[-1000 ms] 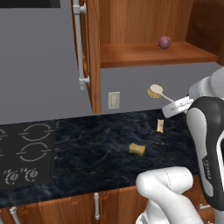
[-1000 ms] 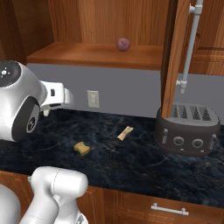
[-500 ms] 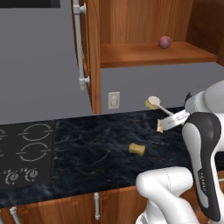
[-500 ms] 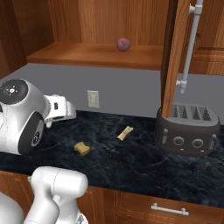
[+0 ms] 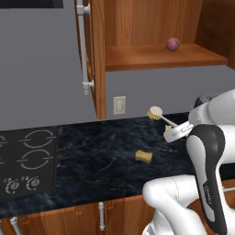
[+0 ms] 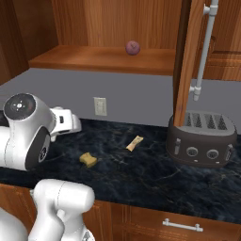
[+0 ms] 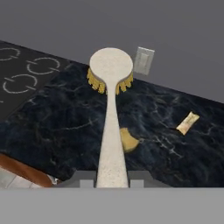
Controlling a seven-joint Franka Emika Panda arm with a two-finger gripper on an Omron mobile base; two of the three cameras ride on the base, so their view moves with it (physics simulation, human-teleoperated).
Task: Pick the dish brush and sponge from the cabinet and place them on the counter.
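On the black surface [image 5: 92,151], the sponge [image 5: 143,156] already lies mid-way. Right of it, the gripper [image 5: 176,133] pinches the dish brush [image 5: 161,117] by its handle, above the surface. Best lower it onto bare stone beside the sponge before releasing.

Flat, even rendered light, moderately bright, no clear source direction. Shadows are weak: soft dark under the cabinet [image 5: 151,27] shelf at 12 o'clock, worktop [image 5: 92,160] matte with no glare. All views slightly soft and low-res, no edge distortion.
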